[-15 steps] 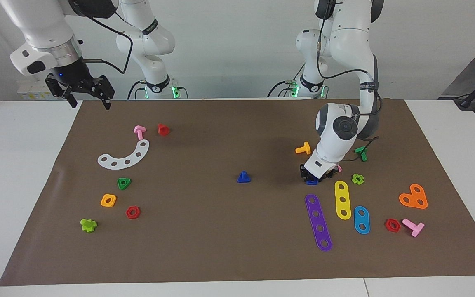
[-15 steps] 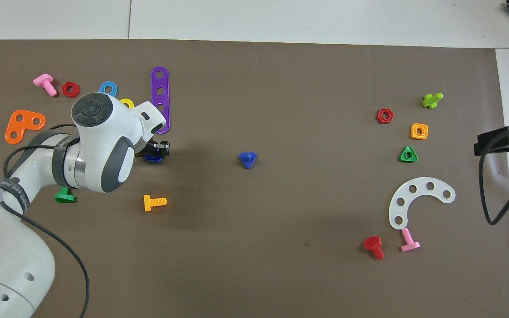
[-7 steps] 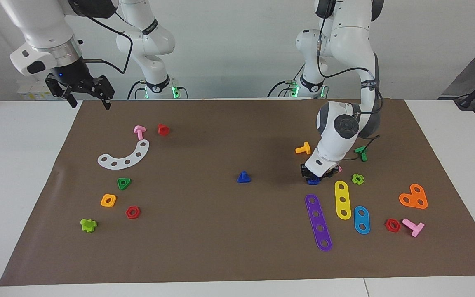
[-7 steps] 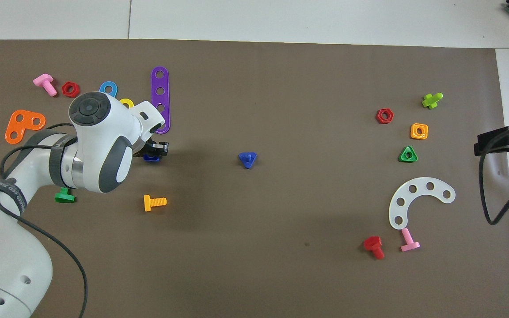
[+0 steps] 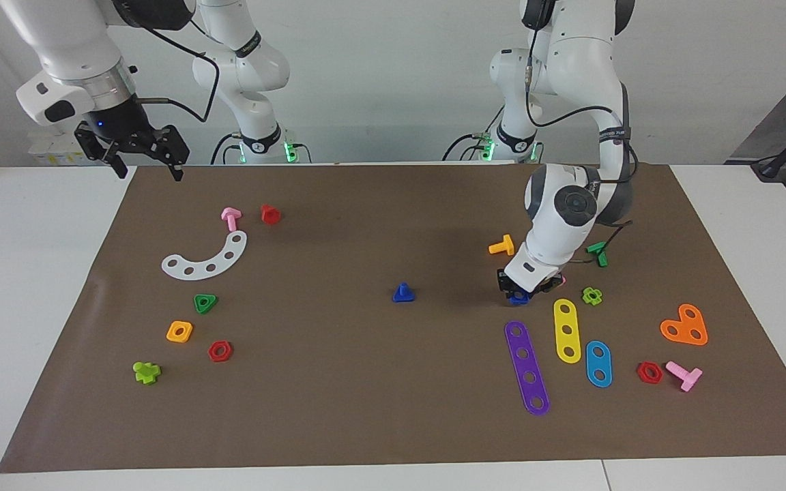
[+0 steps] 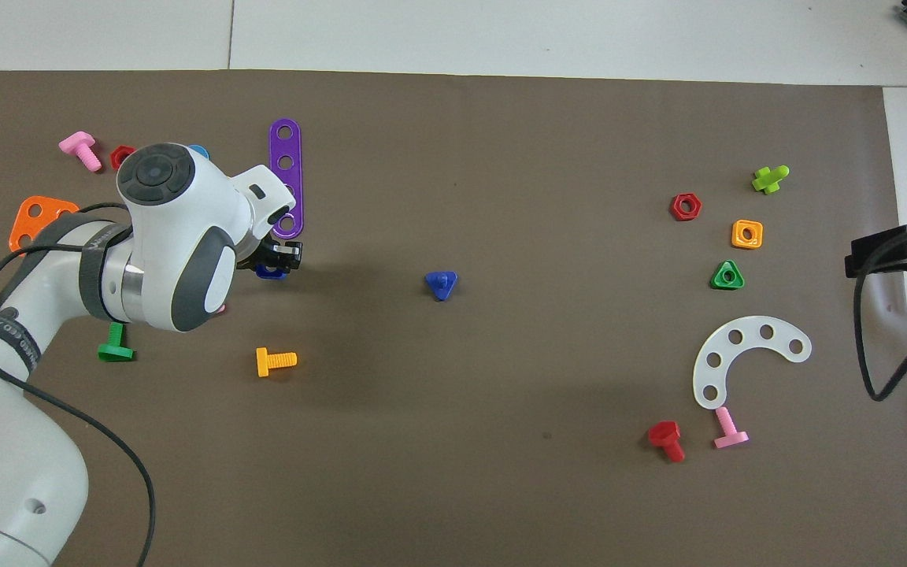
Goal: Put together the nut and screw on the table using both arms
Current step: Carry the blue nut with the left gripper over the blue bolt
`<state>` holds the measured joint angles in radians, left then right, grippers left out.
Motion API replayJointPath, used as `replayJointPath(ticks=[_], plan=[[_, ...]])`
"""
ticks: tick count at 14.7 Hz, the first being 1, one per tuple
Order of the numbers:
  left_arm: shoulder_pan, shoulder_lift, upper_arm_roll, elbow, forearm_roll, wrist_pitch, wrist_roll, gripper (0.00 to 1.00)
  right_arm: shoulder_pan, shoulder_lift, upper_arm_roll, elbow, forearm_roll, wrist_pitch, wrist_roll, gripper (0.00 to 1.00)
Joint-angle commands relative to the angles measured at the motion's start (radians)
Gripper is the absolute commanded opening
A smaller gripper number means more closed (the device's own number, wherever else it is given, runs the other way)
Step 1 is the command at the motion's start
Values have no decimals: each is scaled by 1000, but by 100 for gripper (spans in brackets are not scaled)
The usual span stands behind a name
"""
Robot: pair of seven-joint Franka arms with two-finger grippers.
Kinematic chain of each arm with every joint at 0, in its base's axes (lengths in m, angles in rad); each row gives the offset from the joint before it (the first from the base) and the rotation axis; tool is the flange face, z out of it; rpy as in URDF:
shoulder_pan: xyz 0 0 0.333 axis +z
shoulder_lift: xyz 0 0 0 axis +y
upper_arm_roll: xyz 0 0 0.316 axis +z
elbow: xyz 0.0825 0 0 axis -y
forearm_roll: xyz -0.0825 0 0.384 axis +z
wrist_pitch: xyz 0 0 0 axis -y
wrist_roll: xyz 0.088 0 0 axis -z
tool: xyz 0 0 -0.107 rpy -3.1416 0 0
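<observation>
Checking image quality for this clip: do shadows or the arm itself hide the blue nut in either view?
Facing view: the nut peeks out below the left gripper, in the arm's soft shadow. Overhead view: the left arm's wrist covers most of it; only an edge shows.

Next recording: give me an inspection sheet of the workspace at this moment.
Surface: white table under a brown mat.
Job's things: blue nut in the left gripper; blue screw standing mid-mat.
Clutter: coloured toy nuts, bolts and strips at both ends, such as a purple strip.
Grippers: left shut on the nut, low over the mat; right gripper open, waiting above the mat's side edge.
Cables: black ones along both arms.
Surroundings: plain wall.
</observation>
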<state>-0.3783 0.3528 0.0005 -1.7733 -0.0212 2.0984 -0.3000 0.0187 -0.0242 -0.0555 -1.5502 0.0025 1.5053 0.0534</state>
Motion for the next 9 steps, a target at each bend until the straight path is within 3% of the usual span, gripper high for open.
replayJointPath(ticks=[1,5,9], plan=[[-97,38,15,89,0,-63,-153,22,-13,4,0,7,24,-14,19,100],[-181,121,15,234,-22,-110,-316,22,-9,3,0,4,11,-14,14,100],[-223,167,15,304,-37,-110,-366,22,-11,1,-1,-1,11,-14,13,100]])
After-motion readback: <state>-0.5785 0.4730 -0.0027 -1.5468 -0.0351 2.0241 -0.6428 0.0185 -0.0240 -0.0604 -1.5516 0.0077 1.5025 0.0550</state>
